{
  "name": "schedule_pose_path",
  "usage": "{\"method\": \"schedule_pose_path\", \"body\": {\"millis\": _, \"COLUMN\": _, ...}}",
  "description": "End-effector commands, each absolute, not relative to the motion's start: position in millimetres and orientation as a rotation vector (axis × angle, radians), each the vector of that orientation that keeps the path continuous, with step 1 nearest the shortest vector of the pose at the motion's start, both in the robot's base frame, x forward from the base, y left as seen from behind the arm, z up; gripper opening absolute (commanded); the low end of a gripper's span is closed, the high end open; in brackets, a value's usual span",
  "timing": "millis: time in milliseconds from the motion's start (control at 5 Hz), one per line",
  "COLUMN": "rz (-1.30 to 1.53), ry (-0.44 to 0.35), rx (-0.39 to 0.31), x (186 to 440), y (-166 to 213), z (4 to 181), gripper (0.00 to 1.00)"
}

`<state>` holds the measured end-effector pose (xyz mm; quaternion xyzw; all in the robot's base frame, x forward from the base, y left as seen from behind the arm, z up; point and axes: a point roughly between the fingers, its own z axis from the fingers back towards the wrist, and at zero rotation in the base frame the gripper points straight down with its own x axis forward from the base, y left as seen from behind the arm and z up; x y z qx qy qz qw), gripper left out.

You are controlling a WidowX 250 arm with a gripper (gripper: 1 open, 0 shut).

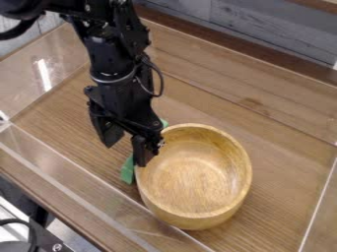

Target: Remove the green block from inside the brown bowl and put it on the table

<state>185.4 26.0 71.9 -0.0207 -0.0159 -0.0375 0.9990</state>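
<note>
My black gripper (125, 150) points straight down just left of the brown bowl (198, 212), its fingers spread open with nothing between them. Just below them, a small part of the green block (128, 170) shows, low on the table (250, 98) and close against the bowl's left outer wall. The right finger (145, 153) hides most of the block. The bowl's inside is empty, with only wood grain showing.
Clear acrylic walls (39, 69) run around the tabletop's edges. The black arm (112, 49) rises from the gripper toward the upper left. Bare wood lies behind and to the right of the bowl.
</note>
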Motion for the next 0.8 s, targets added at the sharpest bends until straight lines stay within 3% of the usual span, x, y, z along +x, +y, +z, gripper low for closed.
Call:
{"method": "schedule_pose_path", "body": {"millis": 0, "rz": -0.067, "ry": -0.061, "rx": -0.039, "x": 189.3, "y": 27.6, "z": 74.5, "gripper": 1.0}}
{"method": "schedule_pose_path", "body": {"millis": 600, "rz": -0.074, "ry": -0.067, "rx": -0.044, "x": 188.0, "y": 28.0, "z": 65.0, "gripper": 1.0}}
